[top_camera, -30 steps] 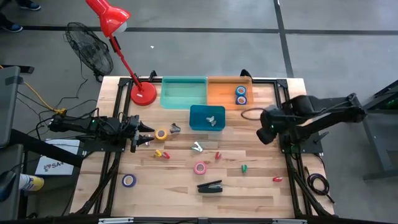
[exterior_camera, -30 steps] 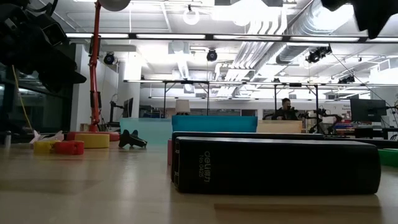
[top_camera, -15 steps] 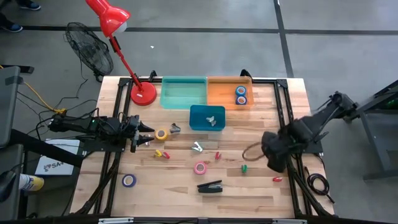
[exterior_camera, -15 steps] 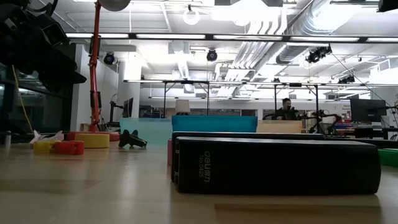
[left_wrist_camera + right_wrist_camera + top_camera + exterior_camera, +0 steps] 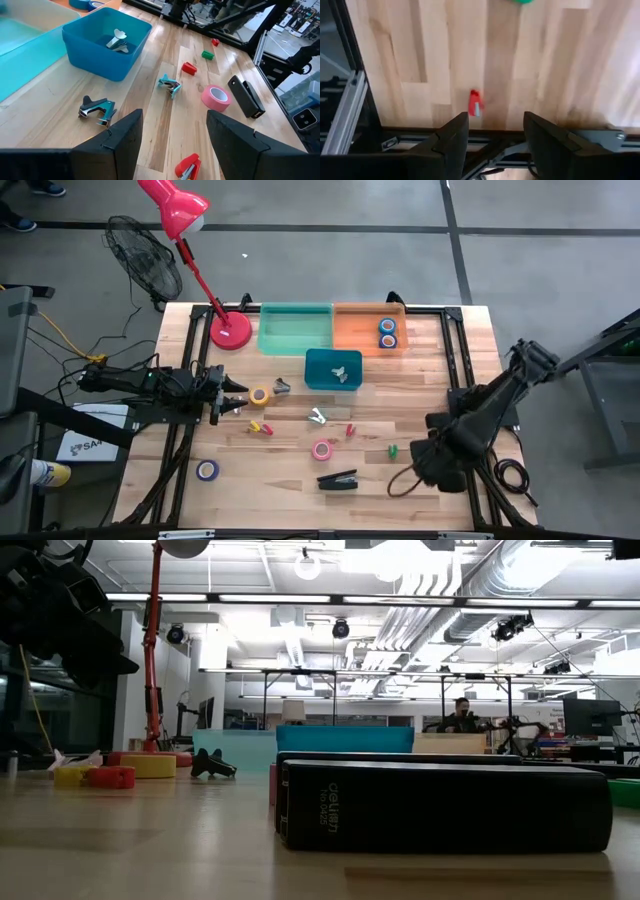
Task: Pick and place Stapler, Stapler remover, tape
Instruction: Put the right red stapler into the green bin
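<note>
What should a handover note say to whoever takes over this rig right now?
Left gripper: open, empty, raised at the table's left side beside the yellow tape.
Right gripper: open, empty, above the front right near a small red remover.
Done: two blue tape rolls in the orange bin; one remover in the small blue bin.
Left: stapler, pink tape, purple tape, yellow tape, loose removers.

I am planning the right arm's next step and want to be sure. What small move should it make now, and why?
Probably the right gripper should go lower toward the small red staple remover. Its fingers are open and empty, the remover lies free on the wooden table just ahead of them, near the edge, and nothing stands close to it. The left gripper waits open by the yellow tape roll.
</note>
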You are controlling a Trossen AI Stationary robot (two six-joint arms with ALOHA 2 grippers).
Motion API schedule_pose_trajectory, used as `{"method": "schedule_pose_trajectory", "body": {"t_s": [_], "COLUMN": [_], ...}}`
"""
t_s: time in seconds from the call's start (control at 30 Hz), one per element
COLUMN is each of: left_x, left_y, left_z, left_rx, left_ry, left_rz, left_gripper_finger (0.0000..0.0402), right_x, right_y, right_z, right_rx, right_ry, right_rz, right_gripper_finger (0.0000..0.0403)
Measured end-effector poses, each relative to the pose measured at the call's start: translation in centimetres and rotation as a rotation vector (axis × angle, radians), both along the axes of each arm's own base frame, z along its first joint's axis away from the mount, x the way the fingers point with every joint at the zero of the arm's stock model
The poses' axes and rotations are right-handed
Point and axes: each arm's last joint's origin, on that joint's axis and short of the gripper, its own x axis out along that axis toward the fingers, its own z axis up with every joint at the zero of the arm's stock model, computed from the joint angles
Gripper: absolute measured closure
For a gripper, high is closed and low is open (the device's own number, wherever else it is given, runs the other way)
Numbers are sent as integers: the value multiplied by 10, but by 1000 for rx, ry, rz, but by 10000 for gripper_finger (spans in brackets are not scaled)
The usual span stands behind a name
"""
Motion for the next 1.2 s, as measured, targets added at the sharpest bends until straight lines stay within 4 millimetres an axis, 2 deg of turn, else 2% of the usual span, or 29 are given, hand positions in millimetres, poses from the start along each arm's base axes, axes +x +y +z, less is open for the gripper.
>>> {"method": "schedule_pose_trajectory", "body": {"t_s": [0.27, 0.4, 0.53, 0.77, 1.0, 1.2], "left_x": [0, 0, 0, 0, 0, 0], "left_y": [0, 0, 0, 0, 0, 0], "left_z": [0, 0, 0, 0, 0, 0], "left_rx": [0, 0, 0, 0, 0, 0], "left_ry": [0, 0, 0, 0, 0, 0], "left_rz": [0, 0, 0, 0, 0, 0], "left_gripper_finger": [184, 184, 184, 184, 184, 184], "right_x": [6, 14, 26, 48, 33, 31], "right_y": [26, 32, 33, 17, -20, -37], "right_z": [-34, -51, -66, -93, -130, -143], "right_rx": [-37, 6, 25, 91, 113, 131], "right_ry": [172, 279, 309, 355, 546, 571], "right_rz": [31, 33, 60, 6, -137, -175], "right_gripper_finger": [222, 222, 222, 222, 195, 141]}}
